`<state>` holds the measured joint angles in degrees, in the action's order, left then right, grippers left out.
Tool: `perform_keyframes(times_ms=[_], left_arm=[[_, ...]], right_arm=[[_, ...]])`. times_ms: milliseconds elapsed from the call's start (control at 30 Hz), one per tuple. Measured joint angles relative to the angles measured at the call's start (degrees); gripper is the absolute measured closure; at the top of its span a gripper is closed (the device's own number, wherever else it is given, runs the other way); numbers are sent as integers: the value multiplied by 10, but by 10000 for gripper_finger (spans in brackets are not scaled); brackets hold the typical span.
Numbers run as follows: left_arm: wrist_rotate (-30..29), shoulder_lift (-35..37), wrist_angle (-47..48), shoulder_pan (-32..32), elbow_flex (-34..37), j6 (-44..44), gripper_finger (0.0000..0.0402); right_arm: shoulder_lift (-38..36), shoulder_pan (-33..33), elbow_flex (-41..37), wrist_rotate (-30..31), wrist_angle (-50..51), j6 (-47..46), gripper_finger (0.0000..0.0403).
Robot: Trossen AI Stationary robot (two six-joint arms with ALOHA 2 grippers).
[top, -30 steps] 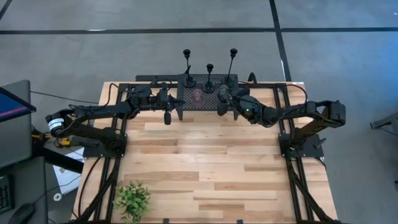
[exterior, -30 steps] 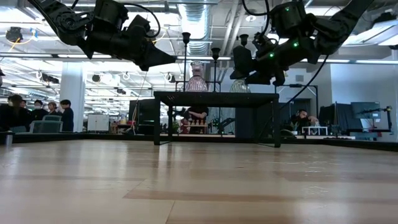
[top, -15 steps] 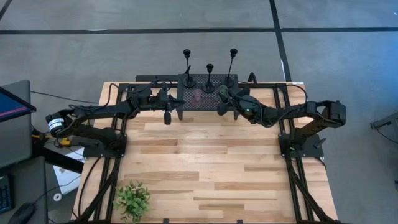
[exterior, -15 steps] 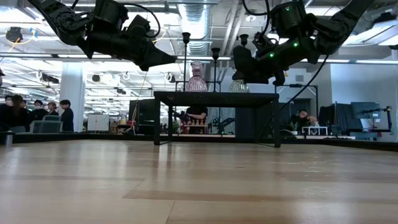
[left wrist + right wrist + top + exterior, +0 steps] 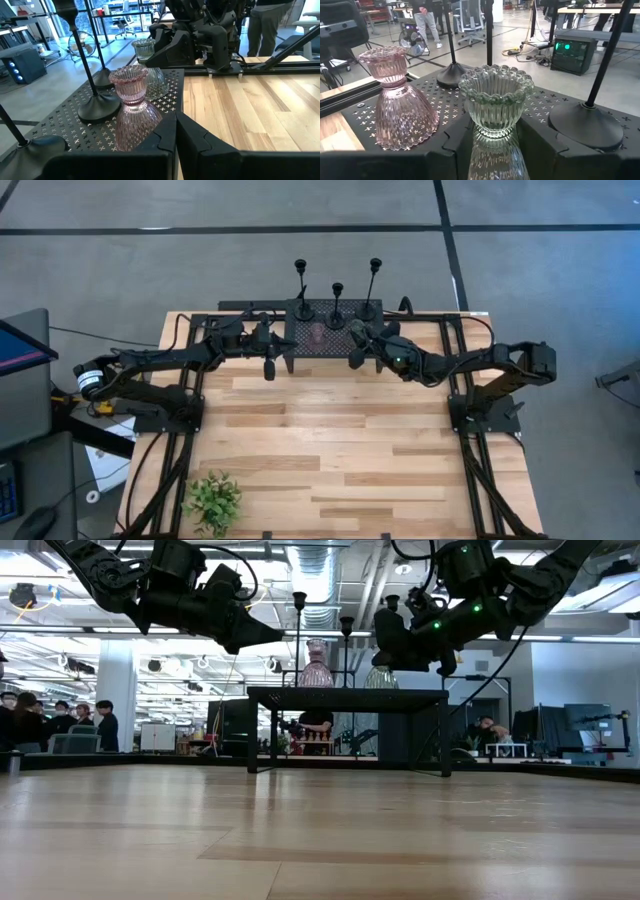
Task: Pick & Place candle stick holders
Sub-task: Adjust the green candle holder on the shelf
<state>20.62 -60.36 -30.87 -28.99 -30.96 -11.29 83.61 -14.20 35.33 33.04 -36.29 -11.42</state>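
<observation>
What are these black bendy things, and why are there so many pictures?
Two robot arms at a wooden table. One camera looks down, one sits at table height, one rides each wrist. A black stand carries three black candlesticks, a pink glass holder and a clear glass holder. The right gripper reaches around the clear one; whether it grips, I cannot tell. The left gripper hangs shut and empty nearby. A small plant sits apart.
</observation>
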Motion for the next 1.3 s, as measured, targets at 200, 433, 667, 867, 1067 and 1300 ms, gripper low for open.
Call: perform_keyframes(times_ms=[200, 433, 667, 867, 1067, 1300], left_arm=[[0, 0, 0, 0, 0, 0, 396], [0, 0, 0, 0, 0, 0, 396], [0, 0, 0, 0, 0, 0, 396], [0, 0, 0, 0, 0, 0, 396], [0, 0, 0, 0, 0, 0, 396], [0, 0, 0, 0, 0, 0, 396]], right_arm=[[0, 0, 0, 0, 4, 0, 270], [-1, 4, 1, 4, 14, -1, 267], [-33, 11, 0, 4, 64, -5, 273], [-43, 13, 0, 4, 80, -6, 272], [-38, 10, 0, 2, 79, -6, 272], [-39, 10, 0, 4, 81, -9, 249]])
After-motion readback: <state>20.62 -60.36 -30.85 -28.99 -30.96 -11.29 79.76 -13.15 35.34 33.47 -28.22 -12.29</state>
